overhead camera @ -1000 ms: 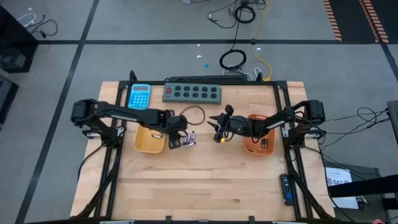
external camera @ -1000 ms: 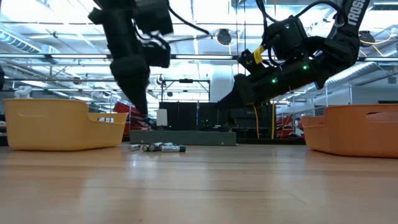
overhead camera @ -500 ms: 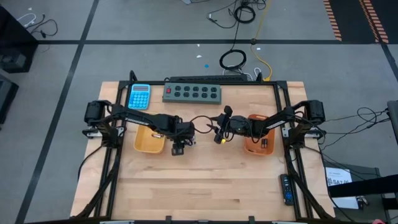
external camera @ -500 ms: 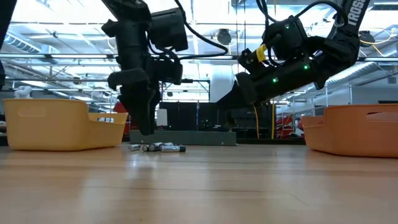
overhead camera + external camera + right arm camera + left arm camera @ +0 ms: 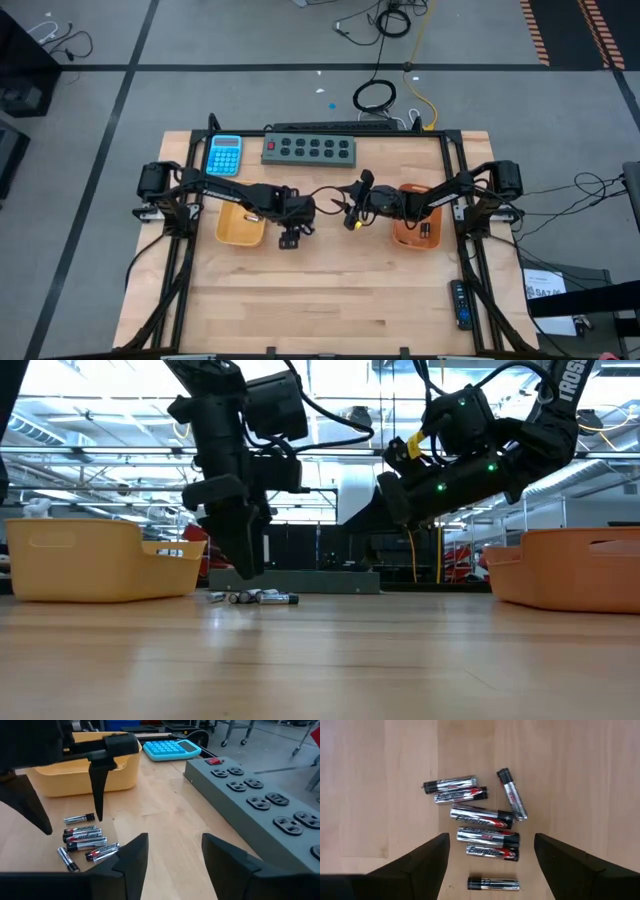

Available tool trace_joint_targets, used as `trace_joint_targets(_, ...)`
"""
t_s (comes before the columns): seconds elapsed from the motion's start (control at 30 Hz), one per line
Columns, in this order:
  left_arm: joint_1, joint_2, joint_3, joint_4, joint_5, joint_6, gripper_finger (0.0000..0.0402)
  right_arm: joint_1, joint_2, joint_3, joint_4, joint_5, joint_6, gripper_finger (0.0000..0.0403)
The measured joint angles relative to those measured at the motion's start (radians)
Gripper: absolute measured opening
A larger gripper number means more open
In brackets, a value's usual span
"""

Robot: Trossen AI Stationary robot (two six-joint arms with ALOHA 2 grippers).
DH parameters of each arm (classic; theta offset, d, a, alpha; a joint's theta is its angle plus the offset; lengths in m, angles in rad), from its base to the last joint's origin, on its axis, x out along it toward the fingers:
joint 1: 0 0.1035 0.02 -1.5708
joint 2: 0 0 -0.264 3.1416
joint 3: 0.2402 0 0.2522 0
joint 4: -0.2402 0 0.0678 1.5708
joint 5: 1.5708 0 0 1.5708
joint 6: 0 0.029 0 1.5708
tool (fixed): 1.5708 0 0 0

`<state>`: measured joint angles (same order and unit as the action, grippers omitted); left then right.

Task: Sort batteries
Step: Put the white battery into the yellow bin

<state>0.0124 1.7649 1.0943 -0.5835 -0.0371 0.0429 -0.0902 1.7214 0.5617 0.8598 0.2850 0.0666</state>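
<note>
Several batteries (image 5: 482, 820), silver-and-black cells of two sizes, lie flat in a loose cluster on the wooden table between the two trays. They also show in the low view (image 5: 255, 597) and the right wrist view (image 5: 84, 840). My left gripper (image 5: 490, 865) hangs open just above them, fingers pointing down, one on each side of the cluster. It hides them in the high view (image 5: 291, 238). My right gripper (image 5: 172, 862) is open and waits in the air to the right of the cluster (image 5: 350, 212), near the orange tray.
A yellow tray (image 5: 236, 230) stands left of the batteries and an orange tray (image 5: 413, 236) right of them. A blue calculator (image 5: 224, 155) and a grey power strip (image 5: 310, 149) lie along the far edge. Bare wood stretches toward the near edge.
My left gripper has moved from beside the yellow tray toward the table's right and a little toward the near edge, and has come down over the batteries, which it now covers in the high view. The batteries have not moved.
</note>
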Motion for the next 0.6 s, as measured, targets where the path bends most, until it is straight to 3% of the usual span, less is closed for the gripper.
trace_joint_targets(0.6, 0.014, 0.034, 0.0, 0.02, 0.019, 0.044, 0.03, 0.0, 0.0, 0.002, 0.012, -0.03, -0.007, 0.0187)
